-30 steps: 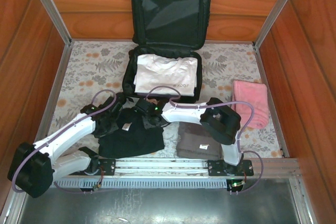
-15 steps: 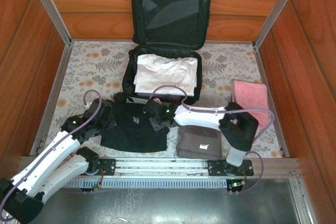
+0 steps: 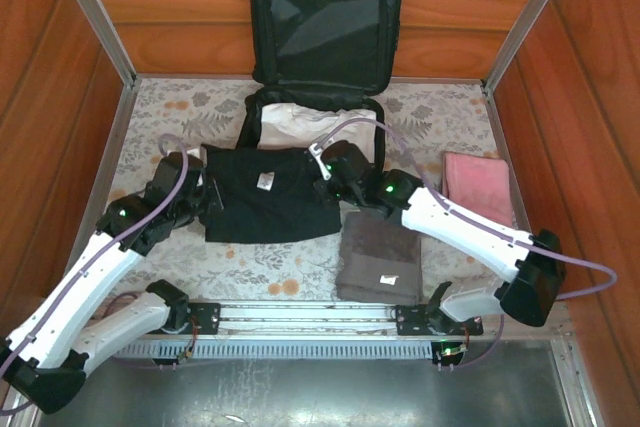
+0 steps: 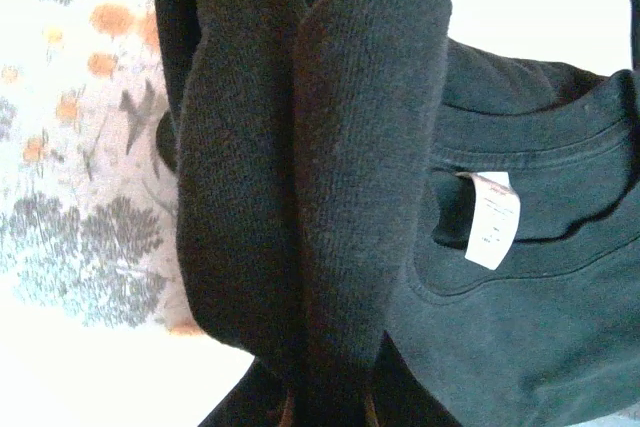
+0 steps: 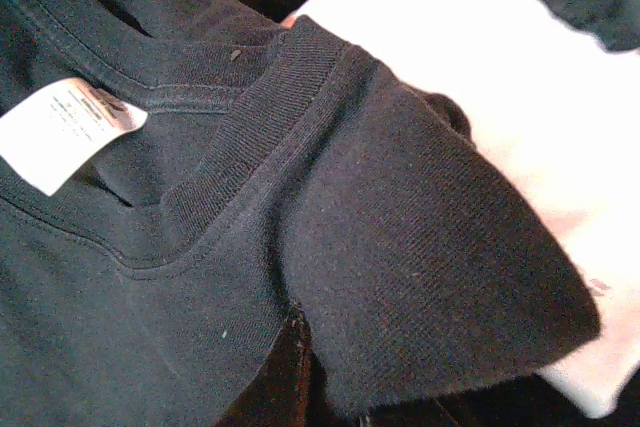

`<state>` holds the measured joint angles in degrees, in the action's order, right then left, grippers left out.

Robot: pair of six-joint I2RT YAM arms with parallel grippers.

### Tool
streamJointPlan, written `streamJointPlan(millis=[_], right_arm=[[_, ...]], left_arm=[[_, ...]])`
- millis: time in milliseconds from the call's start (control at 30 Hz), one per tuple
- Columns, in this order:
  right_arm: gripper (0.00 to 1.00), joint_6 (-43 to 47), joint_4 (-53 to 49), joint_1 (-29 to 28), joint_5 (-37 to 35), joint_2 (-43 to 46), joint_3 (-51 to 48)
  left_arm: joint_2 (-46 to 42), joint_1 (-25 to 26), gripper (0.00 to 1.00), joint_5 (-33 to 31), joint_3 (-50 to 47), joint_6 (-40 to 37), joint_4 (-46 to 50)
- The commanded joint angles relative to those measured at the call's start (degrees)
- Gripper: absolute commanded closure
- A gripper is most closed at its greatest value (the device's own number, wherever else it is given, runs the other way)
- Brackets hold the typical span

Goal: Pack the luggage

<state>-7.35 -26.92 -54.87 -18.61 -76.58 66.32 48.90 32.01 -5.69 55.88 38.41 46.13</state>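
— Status of the claws?
— Both clenched: left claw and right claw each grip an edge of the black shirt, stretched between them.
— The luggage?
— Open at twelve o'clock on the counter, white shirts inside. Recommend carrying both edges level toward twelve, then lowering flat onto the stack.

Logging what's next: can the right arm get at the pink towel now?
Probably not yet: the right gripper is shut on the black shirt, though the pink towel lies uncovered.
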Motion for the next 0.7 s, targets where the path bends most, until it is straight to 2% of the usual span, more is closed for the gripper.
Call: streamJointPlan(millis=[0,233,367,467,667], right_arm=[[1.00,6.29,0.20,2.65,-3.95,3.35,3.24],[1.00,12.19,0.94,11.66,-6.06,2.40,8.48],[1.00,12.57,1.05,16.72,-3.65,-0.64,11.85],[1.00,11.73,1.85,19.65,-1.48,-3.07,12.64],[1.00,8.47,1.65,23.86,2.01,-8.06,13.22]], left_arm=[[4.21,0.33,1.00,-0.97,7.16,-8.36,-2.47],[23.22,0.29,1.00,-0.06,24.34,-20.99,-6.61],[33.39,-0.05,1.00,-0.10,30.97,-26.04,-8.95],[39.32,-1.29,1.00,1.07,34.04,-27.68,-9.58],[49.69,-7.33,1.00,8.99,37.34,-27.59,-10.12]])
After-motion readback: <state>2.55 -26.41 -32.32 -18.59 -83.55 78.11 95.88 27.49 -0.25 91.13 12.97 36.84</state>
